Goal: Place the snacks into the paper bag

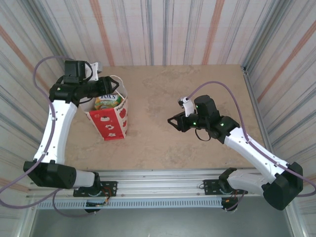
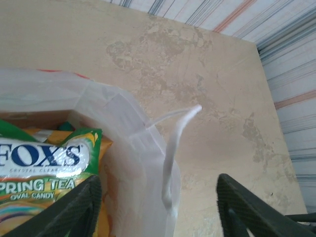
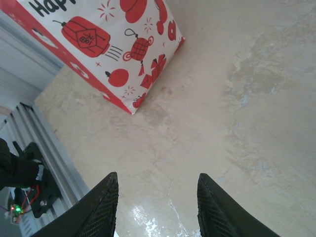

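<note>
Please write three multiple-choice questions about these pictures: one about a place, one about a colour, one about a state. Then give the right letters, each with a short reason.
1. Where is the green shiny Fox's candy packet?
A. Flat on the beige table, beside the bag
B. Inside the upright white paper bag
C. On the metal rail at the near edge

2. What colour are the prints on the bag's side?
A. Blue
B. Green
C. Red

3. In what state is the right gripper?
A. Open, holding nothing
B. Shut on a packet
C. Shut on a string handle

Answers:
1 B: the left wrist view shows the packet within the bag's open mouth.
2 C: the right wrist view shows red prints on white paper.
3 A: its fingers stand apart, with bare table between them.
</note>
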{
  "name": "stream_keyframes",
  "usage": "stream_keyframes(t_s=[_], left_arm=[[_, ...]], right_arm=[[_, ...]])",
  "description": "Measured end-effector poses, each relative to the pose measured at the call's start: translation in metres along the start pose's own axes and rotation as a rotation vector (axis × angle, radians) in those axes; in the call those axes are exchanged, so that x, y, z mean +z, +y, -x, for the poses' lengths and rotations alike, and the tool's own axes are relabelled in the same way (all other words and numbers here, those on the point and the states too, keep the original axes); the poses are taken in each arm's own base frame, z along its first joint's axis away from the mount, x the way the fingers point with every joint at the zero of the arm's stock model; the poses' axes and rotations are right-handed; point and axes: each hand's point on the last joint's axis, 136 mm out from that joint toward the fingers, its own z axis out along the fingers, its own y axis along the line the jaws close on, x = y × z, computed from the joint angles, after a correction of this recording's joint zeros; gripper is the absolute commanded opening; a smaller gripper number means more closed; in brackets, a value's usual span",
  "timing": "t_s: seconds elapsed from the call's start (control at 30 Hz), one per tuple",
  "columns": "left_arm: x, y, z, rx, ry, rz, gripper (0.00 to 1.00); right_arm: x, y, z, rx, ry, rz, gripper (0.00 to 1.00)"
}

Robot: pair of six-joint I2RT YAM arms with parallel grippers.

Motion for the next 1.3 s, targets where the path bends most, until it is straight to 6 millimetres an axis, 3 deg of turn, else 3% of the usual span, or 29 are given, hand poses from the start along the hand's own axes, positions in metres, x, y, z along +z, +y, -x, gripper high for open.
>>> stream_keyframes(t_s=[0.2, 0.27, 0.47, 0.73, 0.93, 1.1, 1.13, 1.3], left_arm=[[0.011, -0.023, 0.001, 0.025, -0.002, -0.071, 0.06], [0.013, -0.031, 0.001, 0.038, -0.002, -0.087, 0.0], [0.026, -0.062, -0.004, 0.093, 0.038, -0.133, 0.0], [0.071, -0.112, -0.016, 0.184, 0.144, -0.177, 0.0], [0.094, -0.167, -0.023, 0.268, 0.19, -0.245, 0.0], [0.105, -0.218, -0.034, 0.333, 0.211, -0.326, 0.0], [0.107, -0.227, -0.037, 0.344, 0.214, -0.341, 0.02], [0.103, -0.255, -0.046, 0.379, 0.218, -0.396, 0.39]], right_arm=[[-0.008, 0.002, 0.006, -0.005, -0.032, -0.01, 0.45], [-0.009, 0.002, 0.006, -0.006, -0.035, -0.009, 0.46], [-0.008, -0.005, 0.009, 0.03, -0.049, -0.049, 0.46], [0.007, -0.022, 0.007, 0.105, -0.038, -0.112, 0.46], [0.008, -0.033, 0.006, 0.126, -0.036, -0.158, 0.47], [-0.006, -0.049, 0.013, 0.171, -0.075, -0.211, 0.48], [-0.01, -0.052, 0.016, 0.178, -0.091, -0.217, 0.48], [-0.031, -0.064, 0.025, 0.222, -0.156, -0.247, 0.5]])
